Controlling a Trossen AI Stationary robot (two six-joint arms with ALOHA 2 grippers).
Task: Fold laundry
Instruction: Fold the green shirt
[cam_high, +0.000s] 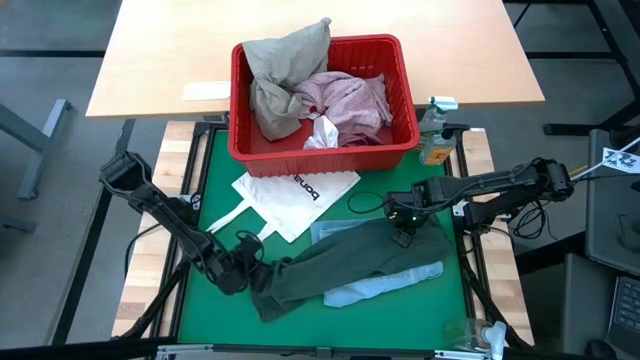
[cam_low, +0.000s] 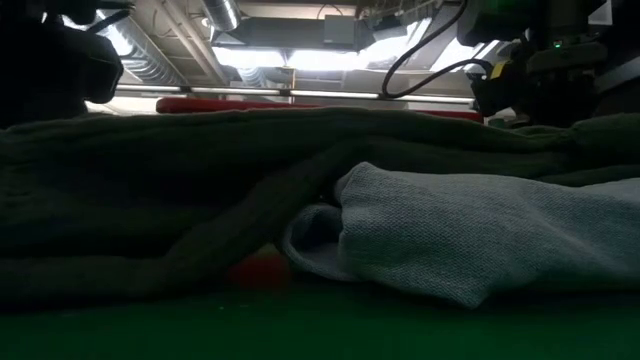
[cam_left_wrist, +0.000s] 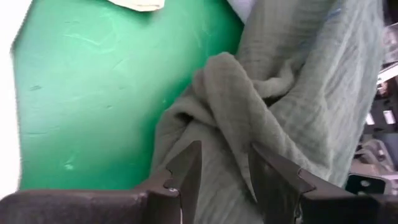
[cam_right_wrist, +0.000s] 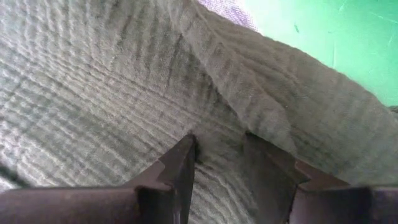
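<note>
Two garments are laid on the green mat surface (cam_high: 210, 170): a long dark grey-green crinkled cloth garment (cam_high: 350, 262), stretched slantwise across the mat, and a light blue cloth piece (cam_high: 385, 285) lying along its near edge, partly tucked under it. Three more pieces are heaped in one red plastic slotted basket (cam_high: 400, 95) at the far edge: a beige-khaki garment (cam_high: 280, 75), a mottled pink one (cam_high: 350, 98) and a small white piece (cam_high: 322, 133). One white tote bag with black lettering (cam_high: 290, 197) lies between basket and garment.

The left gripper (cam_high: 243, 272) is set at the garment's left end, jaws narrowly parted around a bunched fold. The right gripper (cam_high: 403, 234) is held above the right end, jaws slightly apart over flat cloth. Bare mat is left along the left and near edges.
</note>
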